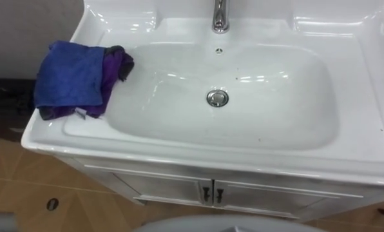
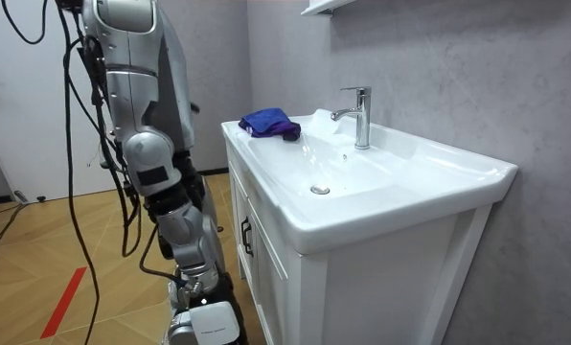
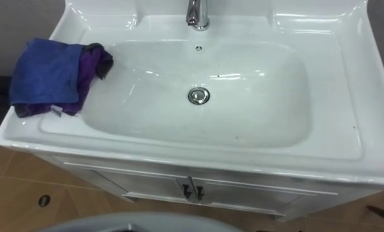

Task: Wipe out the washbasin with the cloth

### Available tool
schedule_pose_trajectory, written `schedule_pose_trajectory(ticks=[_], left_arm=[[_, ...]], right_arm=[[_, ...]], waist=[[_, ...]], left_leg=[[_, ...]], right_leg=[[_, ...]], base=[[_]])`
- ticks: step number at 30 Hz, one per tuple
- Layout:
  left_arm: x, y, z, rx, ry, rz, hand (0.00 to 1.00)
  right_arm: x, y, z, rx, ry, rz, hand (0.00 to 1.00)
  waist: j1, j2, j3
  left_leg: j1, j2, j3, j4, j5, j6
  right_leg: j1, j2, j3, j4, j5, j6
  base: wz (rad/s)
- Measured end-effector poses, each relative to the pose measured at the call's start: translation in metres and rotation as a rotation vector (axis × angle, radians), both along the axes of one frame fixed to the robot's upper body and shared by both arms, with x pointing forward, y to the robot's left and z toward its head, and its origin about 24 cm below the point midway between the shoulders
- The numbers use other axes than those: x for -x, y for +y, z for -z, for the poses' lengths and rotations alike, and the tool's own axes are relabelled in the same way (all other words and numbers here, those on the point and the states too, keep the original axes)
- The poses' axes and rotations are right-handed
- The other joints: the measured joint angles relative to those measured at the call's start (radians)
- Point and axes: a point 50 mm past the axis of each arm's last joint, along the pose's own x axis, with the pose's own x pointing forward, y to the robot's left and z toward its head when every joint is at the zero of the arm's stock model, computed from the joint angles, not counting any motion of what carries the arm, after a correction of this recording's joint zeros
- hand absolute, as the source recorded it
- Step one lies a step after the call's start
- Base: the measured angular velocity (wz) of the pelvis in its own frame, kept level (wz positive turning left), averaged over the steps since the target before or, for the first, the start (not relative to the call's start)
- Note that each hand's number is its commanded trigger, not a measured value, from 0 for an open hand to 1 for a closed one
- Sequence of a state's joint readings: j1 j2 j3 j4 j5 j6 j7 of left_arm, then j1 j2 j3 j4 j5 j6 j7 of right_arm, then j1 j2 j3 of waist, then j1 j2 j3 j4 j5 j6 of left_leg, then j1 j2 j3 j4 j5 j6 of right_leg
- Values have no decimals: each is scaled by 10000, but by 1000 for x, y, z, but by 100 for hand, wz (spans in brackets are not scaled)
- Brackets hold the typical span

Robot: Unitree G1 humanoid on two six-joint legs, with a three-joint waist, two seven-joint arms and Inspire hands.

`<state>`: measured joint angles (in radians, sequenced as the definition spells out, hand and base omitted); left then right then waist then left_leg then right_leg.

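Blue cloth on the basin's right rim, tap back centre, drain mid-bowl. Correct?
No: the blue-and-purple cloth lies on the left rim of the white ceramic basin, per the left eye view. The chrome tap at back centre and the round metal drain mid-bowl are right.

Cloth [image 1: 73, 77] (blue, purple) on basin [image 1: 366, 122] ledge

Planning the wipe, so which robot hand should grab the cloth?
Probably the left: the crumpled blue and purple cloth lies on the left ledge of the white ceramic basin, on the robot's own left side.
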<state>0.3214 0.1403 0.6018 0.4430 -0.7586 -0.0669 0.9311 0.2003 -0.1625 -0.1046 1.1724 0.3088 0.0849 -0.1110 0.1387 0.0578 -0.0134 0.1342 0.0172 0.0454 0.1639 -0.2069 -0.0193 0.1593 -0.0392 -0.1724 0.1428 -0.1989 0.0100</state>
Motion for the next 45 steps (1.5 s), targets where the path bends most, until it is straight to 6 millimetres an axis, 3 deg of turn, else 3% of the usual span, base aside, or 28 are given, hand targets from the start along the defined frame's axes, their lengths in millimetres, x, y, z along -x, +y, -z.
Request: schedule_pose_trajectory(ticks=[2, 7, 10, 14, 18, 28, 32, 34, 39, 45], left_arm=[[18, -11, 20, 767, 1047, 24, 0], [66, -47, 59, 2824, 3198, 771, 0], [98, -68, 72, 4180, 3946, 1325, 0], [123, -93, 84, 5926, 5169, 3096, 0], [116, -104, 92, 7202, 5812, 5942, 0], [65, -102, 102, 7872, 6542, 11009, 0], [51, -103, 103, 7938, 6697, 12081, 0], [44, -106, 104, 7918, 6936, 12902, 0], [43, -111, 106, 8142, 7289, 13953, 0], [40, -110, 106, 8373, 7234, 14245, 0]], right_arm=[[-1, -1, 0, 53, -44, 115, 0], [4, 0, 0, 37, 166, 232, 0], [9, 1, 1, -88, 386, 252, 0], [11, 3, 3, -155, 608, 150, 0], [8, 4, 3, -270, 665, -406, 0], [9, 5, 4, -998, 1244, -1155, 0], [11, 5, 4, -941, 1885, -2830, 0], [11, 6, 4, -825, 2541, -4454, 0], [10, 11, 5, -853, 3330, -7168, 0], [12, 16, 7, -1149, 3547, -7560, 0]], waist=[[-10, -78, 50], [-86, -127, 63], [-167, -152, 62], [-311, -275, 61], [-342, -382, 73], [-1302, -579, 172], [-1360, -583, 172], [-1356, -593, 196], [-1352, -644, 194], [-1350, -678, 194]], left_leg=[[2, 1, 4, -10, 0, 0], [-29, -4, -49, -40, -28, 32], [-1, 0, -12, -44, -43, 48], [3, -17, -49, 5, -55, 66], [-14, -32, -54, 41, -55, 68], [-52, -82, -8, 28, -87, 127], [-8, -82, 220, 24, -103, 136], [-15, -63, 313, 28, -103, 137], [80, -62, 371, 20, -107, 140], [115, 1, 431, 24, -198, 146]], right_leg=[[2, 0, 26, 2, 0, 0], [45, -8, -93, -46, -4, 6], [105, -17, -67, -58, -8, 12], [170, -66, -198, -62, -26, 33], [193, -91, -200, -39, -28, 38], [135, -106, -170, -57, -62, 90], [58, -102, 68, -21, -64, 96], [-27, -100, 167, 109, -63, 95], [-23, -97, 345, 112, -64, 96], [-22, -42, 355, 115, -68, 97]], base=[[0], [5], [-1], [7], [4], [-1], [-18], [-15], [-6], [-2]])
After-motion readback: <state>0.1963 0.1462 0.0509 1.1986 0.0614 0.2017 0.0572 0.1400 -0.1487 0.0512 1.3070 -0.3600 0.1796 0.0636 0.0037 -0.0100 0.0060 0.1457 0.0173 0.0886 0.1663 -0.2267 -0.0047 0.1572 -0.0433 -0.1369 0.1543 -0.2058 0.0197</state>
